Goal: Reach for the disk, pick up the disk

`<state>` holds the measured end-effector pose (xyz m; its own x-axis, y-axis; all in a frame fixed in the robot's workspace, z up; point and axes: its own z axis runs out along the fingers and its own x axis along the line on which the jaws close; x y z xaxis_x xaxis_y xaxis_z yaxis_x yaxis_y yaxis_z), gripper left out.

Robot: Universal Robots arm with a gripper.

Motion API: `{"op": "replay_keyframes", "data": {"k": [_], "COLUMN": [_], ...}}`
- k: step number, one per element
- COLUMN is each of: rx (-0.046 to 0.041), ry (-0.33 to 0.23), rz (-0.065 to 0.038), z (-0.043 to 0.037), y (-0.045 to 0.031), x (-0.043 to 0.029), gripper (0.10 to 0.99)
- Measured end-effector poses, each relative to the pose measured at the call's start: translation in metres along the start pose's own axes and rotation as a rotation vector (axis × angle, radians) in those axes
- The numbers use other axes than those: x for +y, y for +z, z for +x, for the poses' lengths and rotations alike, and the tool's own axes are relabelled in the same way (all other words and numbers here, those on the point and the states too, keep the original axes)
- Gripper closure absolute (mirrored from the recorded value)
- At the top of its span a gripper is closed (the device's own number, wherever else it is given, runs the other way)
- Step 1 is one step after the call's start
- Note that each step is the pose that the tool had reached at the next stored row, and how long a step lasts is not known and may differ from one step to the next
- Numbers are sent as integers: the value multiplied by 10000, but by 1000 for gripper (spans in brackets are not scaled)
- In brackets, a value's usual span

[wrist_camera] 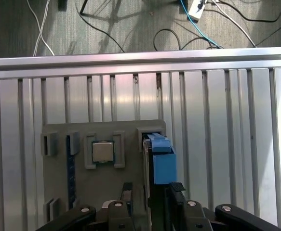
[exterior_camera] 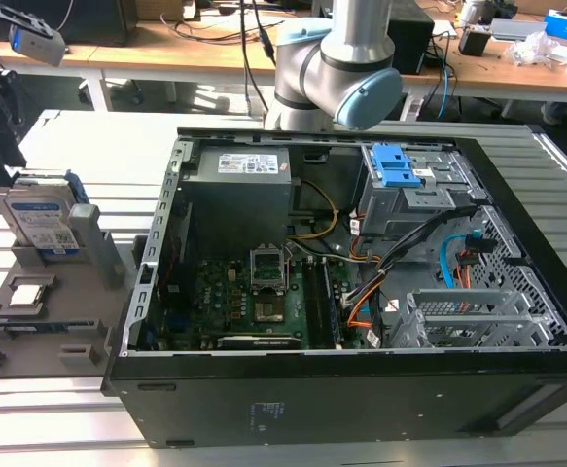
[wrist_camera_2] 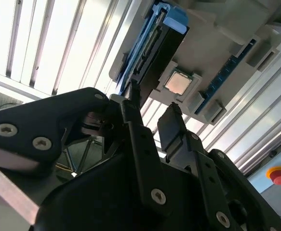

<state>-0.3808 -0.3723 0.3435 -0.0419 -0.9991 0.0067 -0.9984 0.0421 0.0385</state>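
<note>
A slotted aluminium table point(exterior_camera: 59, 136) carries the work, with cluttered lab desks behind it. The disk point(exterior_camera: 40, 219) stands on edge in a slot of a grey parts holder point(exterior_camera: 30, 336) at the exterior view's left, its blue bracket uppermost in the first wrist view point(wrist_camera: 160, 159). The gripper point(wrist_camera: 152, 187) hangs over it with its claw spread. In both wrist views the two black fingers point(wrist_camera_2: 135, 125) sit either side of the disk's upper edge, and they have not yet pinched it.

The likeliest trouble, to my mind, is a poor hold. If the fingers shut on the blue plastic instead of the metal body, the disk may tilt, bind in its slot and drag the holder with it. A finger coming down off-line could also land on the disk's top edge.

Beside the disk, the holder keeps a square CPU chip point(wrist_camera: 102, 151) in its own recess. Right beside the holder lies an open computer case point(exterior_camera: 312, 389), which holds a power supply point(exterior_camera: 239, 185), a motherboard point(exterior_camera: 254, 302) and a blue drive caddy point(exterior_camera: 395, 165).
</note>
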Motion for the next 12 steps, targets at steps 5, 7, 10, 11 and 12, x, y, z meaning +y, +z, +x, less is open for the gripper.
{"op": "replay_keyframes", "data": {"k": [5, 7, 10, 11, 12], "rx": [14, 20, 21, 21, 21], "ry": [-5, -216, -299, -300, -300], "rz": [1, 3, 2, 3, 2], "z": [-9, -60, -80, -82, -87], "y": [36, 42, 76, 81, 85], "x": [1, 10, 40, 42, 45], "gripper": [659, 659, 659, 659, 659]}}
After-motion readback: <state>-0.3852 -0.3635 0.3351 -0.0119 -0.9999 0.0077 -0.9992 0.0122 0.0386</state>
